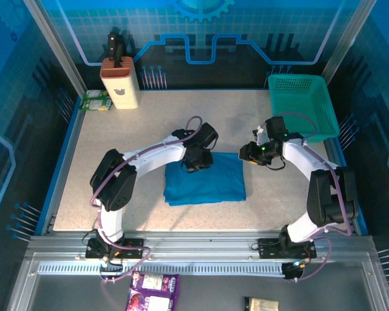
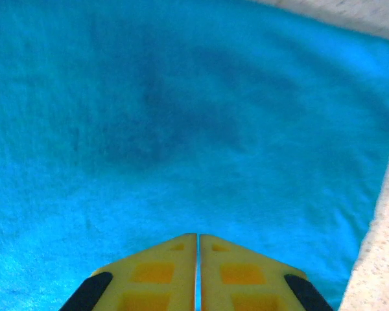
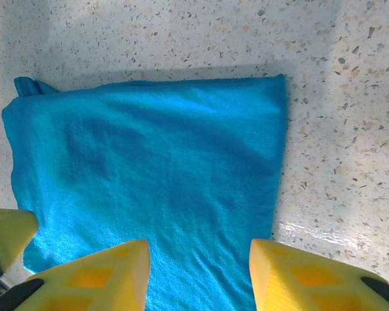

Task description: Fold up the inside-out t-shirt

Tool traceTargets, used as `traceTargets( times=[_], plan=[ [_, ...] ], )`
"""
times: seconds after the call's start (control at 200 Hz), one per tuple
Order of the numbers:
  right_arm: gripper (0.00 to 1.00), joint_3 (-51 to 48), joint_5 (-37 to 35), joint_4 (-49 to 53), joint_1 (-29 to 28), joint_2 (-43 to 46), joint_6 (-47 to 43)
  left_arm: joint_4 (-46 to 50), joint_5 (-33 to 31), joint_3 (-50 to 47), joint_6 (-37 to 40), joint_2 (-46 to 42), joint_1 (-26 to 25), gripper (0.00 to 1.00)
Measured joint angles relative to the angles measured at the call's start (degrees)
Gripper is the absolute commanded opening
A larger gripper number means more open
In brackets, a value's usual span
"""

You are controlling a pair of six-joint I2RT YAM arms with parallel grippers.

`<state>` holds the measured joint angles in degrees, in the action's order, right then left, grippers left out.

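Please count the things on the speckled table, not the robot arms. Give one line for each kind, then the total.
blue t-shirt: 1
teal-green mesh basket: 1
knife block: 1
green packet: 1
Total: 4

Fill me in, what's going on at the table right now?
Both arms are working over the blue t-shirt, which lies folded into a compact rectangle mid-table. The left pincer is shut just above the cloth; whether it touches is unclear. The right pincer hangs open near the t-shirt's far right corner, holding nothing. The teal basket sits apart at the table's far right corner.
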<state>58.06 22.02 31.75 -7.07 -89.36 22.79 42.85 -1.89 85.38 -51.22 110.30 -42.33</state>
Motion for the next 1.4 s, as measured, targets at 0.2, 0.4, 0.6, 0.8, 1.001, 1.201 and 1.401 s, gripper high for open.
traceTargets(
  times=[0.2, 0.4, 0.6, 0.8, 1.001, 1.201, 1.401],
  plan=[
    [0.46, 0.00, 0.02, -0.04, 0.02, 0.00, 0.00, 2.64, -0.13, 0.31, -1.64, 3.74, -1.75, 0.04],
    [0.45, 0.00, 0.13, -0.07, 0.00, -0.46, -0.09, 4.70, -0.52, 3.17, -1.36, 7.21, -1.84, 0.00],
    [0.46, -0.02, -1.29, 0.59, -0.15, -2.86, -1.01, 5.57, -0.85, 5.51, -0.72, 11.85, -1.81, 0.00],
    [0.44, -1.44, -3.93, 1.99, -0.48, -5.64, -2.47, 5.81, -0.66, 5.95, 0.33, 12.20, -1.75, 0.00],
    [0.37, -4.04, -4.98, 2.60, -0.48, -5.90, -3.65, 5.07, -0.35, 5.25, 0.33, 11.80, -1.73, 0.00],
    [0.31, -5.42, -4.17, 2.60, -0.48, -6.08, -4.33, 5.07, -0.28, 5.25, 0.37, 11.80, -1.70, 0.00],
    [0.26, -6.16, -1.57, 2.16, -0.48, -6.43, -4.42, 5.07, -0.24, 5.25, 0.57, 11.80, -1.66, 0.00]
  ],
)
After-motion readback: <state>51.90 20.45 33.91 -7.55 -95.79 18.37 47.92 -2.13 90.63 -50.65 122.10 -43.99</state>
